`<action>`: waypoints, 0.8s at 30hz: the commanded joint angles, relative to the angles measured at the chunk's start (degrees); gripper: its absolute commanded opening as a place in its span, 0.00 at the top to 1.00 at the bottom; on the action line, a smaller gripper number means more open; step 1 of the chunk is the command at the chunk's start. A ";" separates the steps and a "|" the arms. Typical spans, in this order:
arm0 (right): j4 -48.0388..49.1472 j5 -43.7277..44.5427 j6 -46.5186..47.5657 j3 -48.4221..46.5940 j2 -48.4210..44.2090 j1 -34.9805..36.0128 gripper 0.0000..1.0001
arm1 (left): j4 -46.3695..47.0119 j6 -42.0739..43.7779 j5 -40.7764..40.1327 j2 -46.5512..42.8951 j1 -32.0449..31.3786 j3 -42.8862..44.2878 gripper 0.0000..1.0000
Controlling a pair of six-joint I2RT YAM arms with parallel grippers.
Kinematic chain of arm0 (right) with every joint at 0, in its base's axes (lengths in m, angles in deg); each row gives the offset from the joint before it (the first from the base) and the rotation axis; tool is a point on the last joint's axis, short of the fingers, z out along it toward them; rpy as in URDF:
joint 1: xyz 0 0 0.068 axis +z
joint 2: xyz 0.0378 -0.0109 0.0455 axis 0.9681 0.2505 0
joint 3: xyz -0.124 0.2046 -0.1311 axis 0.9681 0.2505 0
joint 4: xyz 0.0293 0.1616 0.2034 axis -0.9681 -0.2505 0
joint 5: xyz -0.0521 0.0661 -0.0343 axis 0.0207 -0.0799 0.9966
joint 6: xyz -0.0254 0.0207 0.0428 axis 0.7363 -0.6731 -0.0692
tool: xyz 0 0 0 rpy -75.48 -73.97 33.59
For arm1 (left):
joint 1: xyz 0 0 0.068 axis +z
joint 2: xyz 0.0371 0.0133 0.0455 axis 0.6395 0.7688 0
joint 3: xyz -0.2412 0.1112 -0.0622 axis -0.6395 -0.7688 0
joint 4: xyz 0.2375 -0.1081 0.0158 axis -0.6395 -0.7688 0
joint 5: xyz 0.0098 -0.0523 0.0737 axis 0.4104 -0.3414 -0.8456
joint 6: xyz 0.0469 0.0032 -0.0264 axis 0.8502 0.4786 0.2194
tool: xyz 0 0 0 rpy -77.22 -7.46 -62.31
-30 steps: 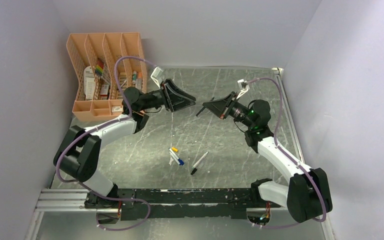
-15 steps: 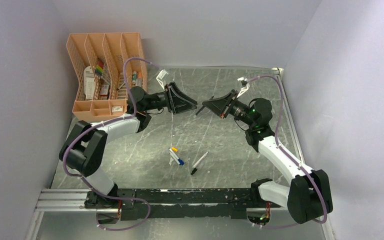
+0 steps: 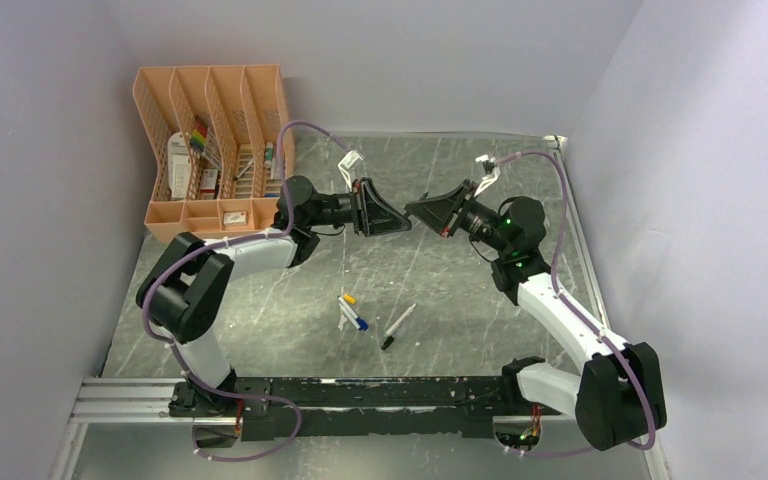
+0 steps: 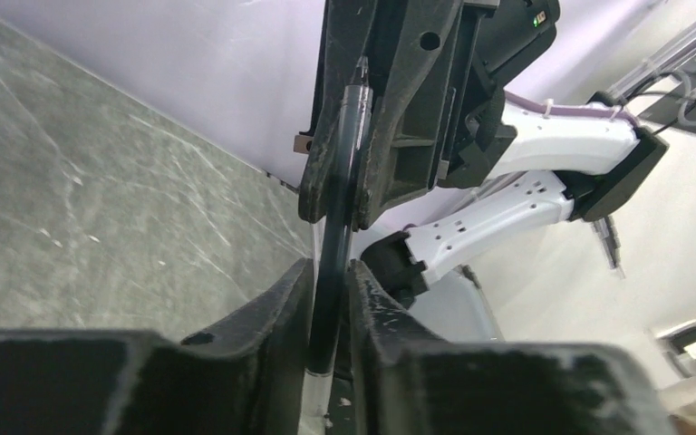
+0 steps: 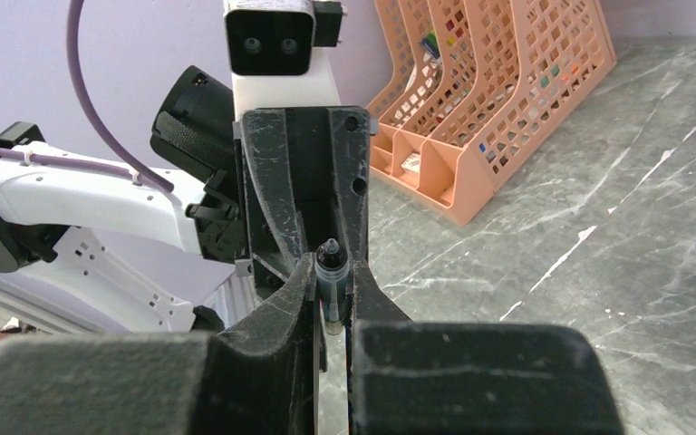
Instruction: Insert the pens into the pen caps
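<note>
My left gripper (image 3: 400,219) and right gripper (image 3: 416,210) meet tip to tip above the table's middle. In the left wrist view the left fingers (image 4: 276,299) are shut on the dark pen (image 4: 331,272), whose barrel runs straight up into the right gripper's jaws. In the right wrist view the right fingers (image 5: 290,290) are shut on the same dark pen, seen end-on. On the table lie a yellow-orange cap (image 3: 349,298), a blue cap (image 3: 362,324) and a white pen (image 3: 344,317) in one cluster. Another white pen (image 3: 398,325) with a dark end lies beside them.
A peach mesh desk organiser (image 3: 210,150) with small items stands at the back left, also in the right wrist view (image 5: 507,100). Purple cables loop above both arms. Grey walls close in the table on the left, back and right.
My left gripper has moved right, closing the gap until its fingertips meet the right gripper's. The right arm has stayed almost still. The pens on the table have not moved.
</note>
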 commanded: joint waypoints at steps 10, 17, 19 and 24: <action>-5.63 5.86 3.10 0.07 -3.40 0.28 0.60 | 8.80 -0.69 0.81 -0.35 0.45 0.10 0.93; -24.77 19.09 11.80 -0.42 -8.45 0.30 0.47 | 1.38 12.39 -2.51 -5.60 5.32 -5.46 0.93; -26.62 18.86 12.67 0.85 -9.19 0.29 0.52 | -6.06 19.89 -3.73 -7.61 4.99 -5.04 0.93; -32.80 18.35 11.11 2.60 -8.16 1.45 0.81 | -15.50 32.44 -7.84 -10.58 4.65 -5.71 0.93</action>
